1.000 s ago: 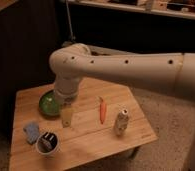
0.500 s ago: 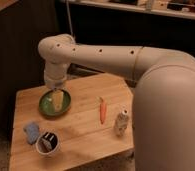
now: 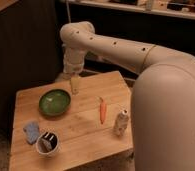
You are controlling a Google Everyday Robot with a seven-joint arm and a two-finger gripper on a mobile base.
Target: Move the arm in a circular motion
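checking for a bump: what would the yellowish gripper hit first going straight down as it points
The yellowish gripper hangs over the light wooden tabletop and would likely meet it first, beside the round green plate; depth unclear.

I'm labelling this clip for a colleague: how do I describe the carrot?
On the wooden table, look between the green bowl and the pale can. The carrot lies there, nearer the camera than the end effector hanging over the table's back. It is the only thin orange thing.
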